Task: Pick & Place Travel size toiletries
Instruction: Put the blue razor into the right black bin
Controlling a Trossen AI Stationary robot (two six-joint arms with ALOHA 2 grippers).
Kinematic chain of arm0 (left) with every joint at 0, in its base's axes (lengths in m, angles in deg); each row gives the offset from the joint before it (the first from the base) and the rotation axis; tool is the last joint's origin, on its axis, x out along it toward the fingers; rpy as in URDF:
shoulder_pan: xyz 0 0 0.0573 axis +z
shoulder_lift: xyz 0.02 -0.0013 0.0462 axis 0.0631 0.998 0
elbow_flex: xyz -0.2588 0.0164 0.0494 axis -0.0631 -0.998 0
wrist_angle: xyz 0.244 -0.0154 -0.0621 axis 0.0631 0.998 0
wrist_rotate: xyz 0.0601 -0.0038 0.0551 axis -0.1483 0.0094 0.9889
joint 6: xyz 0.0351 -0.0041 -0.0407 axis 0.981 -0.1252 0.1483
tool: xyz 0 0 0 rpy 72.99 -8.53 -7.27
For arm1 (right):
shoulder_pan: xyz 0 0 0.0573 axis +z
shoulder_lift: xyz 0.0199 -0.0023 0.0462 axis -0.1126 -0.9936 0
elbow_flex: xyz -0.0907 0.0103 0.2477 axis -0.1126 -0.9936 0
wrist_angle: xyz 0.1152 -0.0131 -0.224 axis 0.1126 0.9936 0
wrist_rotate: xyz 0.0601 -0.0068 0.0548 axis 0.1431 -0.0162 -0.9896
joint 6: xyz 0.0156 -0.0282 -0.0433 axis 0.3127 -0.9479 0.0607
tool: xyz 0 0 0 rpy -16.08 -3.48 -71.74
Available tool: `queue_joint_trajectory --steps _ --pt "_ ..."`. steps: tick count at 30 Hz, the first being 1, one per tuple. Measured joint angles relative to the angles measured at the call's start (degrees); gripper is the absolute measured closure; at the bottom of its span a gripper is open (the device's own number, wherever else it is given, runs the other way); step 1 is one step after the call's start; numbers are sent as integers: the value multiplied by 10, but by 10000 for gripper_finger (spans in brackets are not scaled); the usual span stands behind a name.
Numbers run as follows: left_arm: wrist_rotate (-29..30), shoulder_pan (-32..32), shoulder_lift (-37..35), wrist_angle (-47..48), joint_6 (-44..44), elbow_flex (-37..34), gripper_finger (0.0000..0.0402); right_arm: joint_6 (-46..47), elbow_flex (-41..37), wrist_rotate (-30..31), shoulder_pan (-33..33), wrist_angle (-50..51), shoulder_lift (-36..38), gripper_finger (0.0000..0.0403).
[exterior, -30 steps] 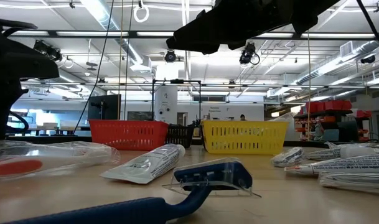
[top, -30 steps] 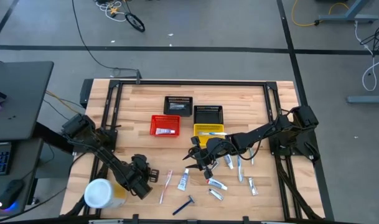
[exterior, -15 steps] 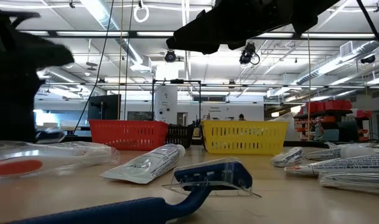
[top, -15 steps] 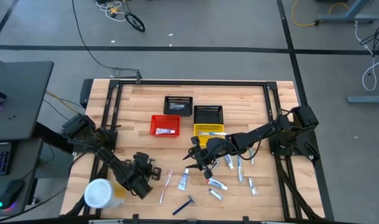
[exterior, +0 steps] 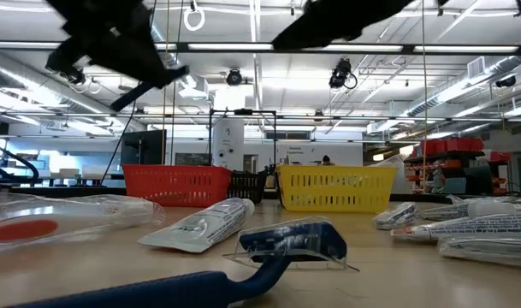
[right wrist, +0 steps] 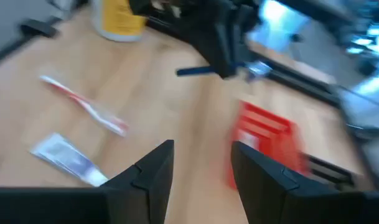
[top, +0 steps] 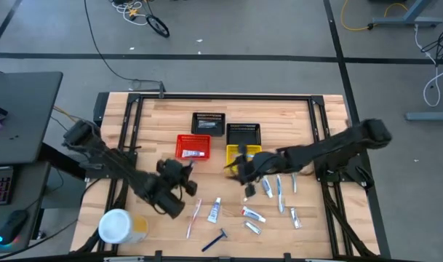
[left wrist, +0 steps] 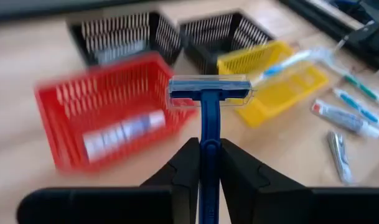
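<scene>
My left gripper (top: 183,173) hangs above the table just near of the red basket (top: 193,146), shut on a dark blue razor (left wrist: 209,93). My right gripper (top: 240,172) is open and empty (right wrist: 201,148), hovering at the near edge of the yellow basket (top: 244,153). On the wood lie a pink toothbrush (top: 194,213), a white tube (top: 215,211), a second blue razor (top: 215,239), more tubes (top: 253,215) and white-blue toothbrushes (top: 279,191). One tube lies inside the red basket (left wrist: 124,132). My left gripper pinches the razor's blue handle (left wrist: 208,130) between its two fingers. The handle runs forward along the fingers, and the head in its clear cover (left wrist: 209,91) sticks out past the fingertips. The razor is lifted clear of the table.
Two black baskets (top: 208,123) (top: 243,133) stand behind the red and yellow ones. A large white-and-yellow canister (top: 119,226) stands at the near left corner. Black frame rails run along the table's left, right and far sides. Bare wood shows left of the red basket.
My left gripper has risen from beside the canister and swung toward the far edge and the right, ending in front of the red basket. My right gripper has lifted and moved a little toward the far edge, to the yellow basket. The items on the table have stayed put.
</scene>
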Motion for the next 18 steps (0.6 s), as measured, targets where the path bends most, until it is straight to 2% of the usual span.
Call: queue_joint_trajectory --steps 4,7,9,12,16,18 --pt "8 53 -37 -76 176 0 350 21 0 65 -15 90 86 233" --pt "0 92 -49 -183 333 0 356 44 -42 29 -50 78 117 233" --pt "-27 116 -49 -268 448 0 354 44 -98 -37 -76 -3 118 233" --pt "-98 152 -50 -387 584 -1 349 46 -190 -146 -116 -223 102 233" --pt "-175 192 -51 -488 685 -1 352 124 -275 -229 -153 -481 61 233" --pt "-205 208 -51 -522 725 -1 354 155 -287 -257 -160 -564 41 233"
